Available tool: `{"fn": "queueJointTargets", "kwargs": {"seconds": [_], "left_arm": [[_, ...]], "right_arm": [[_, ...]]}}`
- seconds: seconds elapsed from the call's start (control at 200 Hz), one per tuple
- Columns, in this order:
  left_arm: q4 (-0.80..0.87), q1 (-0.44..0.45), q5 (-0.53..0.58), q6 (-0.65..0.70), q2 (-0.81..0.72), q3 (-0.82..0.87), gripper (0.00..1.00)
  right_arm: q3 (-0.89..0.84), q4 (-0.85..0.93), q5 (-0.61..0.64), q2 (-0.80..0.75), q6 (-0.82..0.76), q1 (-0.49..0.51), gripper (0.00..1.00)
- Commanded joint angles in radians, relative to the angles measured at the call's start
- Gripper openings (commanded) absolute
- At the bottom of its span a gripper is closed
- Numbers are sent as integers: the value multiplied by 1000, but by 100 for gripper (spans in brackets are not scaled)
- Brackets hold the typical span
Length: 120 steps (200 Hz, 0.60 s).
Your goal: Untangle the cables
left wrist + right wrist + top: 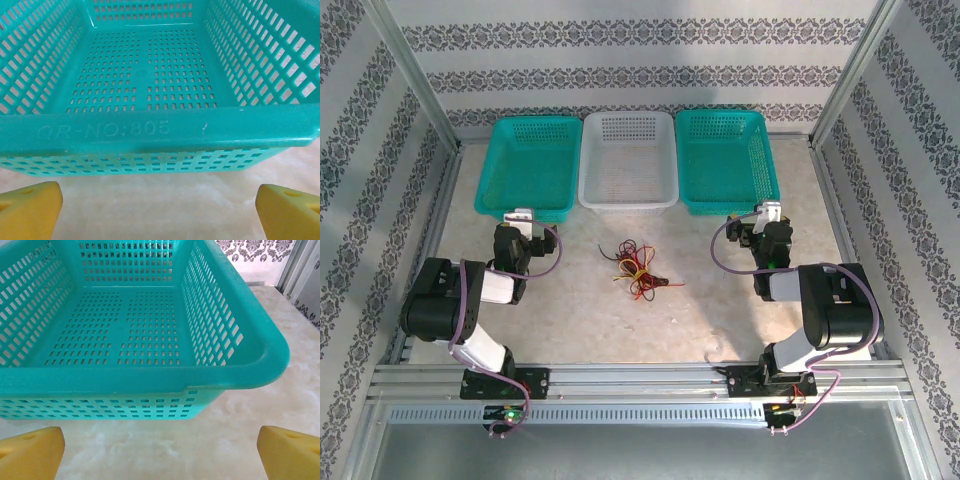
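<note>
The cables (638, 267) lie in one small tangled heap of yellow, red and black wire on the table's middle, between the two arms. My left gripper (523, 220) sits to their left, just before the left teal basket (530, 165). In the left wrist view its yellow fingertips (30, 210) stand wide apart with bare table between them, so my left gripper (160, 215) is open. My right gripper (767, 214) rests to the right of the heap, facing the right teal basket (725, 160). In the right wrist view my right gripper (160, 455) is open too and holds nothing.
A white basket (628, 160) stands between the two teal ones along the back. The left teal basket's near rim (150, 132) and the right teal basket's near rim (150, 380) are close ahead of the fingers. Patterned walls and metal posts border the marble table (570, 310).
</note>
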State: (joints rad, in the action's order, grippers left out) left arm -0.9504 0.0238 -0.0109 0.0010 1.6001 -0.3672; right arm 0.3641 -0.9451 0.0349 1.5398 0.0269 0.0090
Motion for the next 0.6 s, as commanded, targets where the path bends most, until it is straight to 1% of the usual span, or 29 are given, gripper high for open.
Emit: {"fn": "queueJointTargets", "kwargs": {"seconds": [0.0,0.595], "left_arm": [[3,-21,15,-1,-6,-21,99],[5,-21,15,-2,-6,-22,99]], "right_arm": [[12,-6,-23,-7,5,0,98],[12,-4,-30,-7,9,-4,98]]}}
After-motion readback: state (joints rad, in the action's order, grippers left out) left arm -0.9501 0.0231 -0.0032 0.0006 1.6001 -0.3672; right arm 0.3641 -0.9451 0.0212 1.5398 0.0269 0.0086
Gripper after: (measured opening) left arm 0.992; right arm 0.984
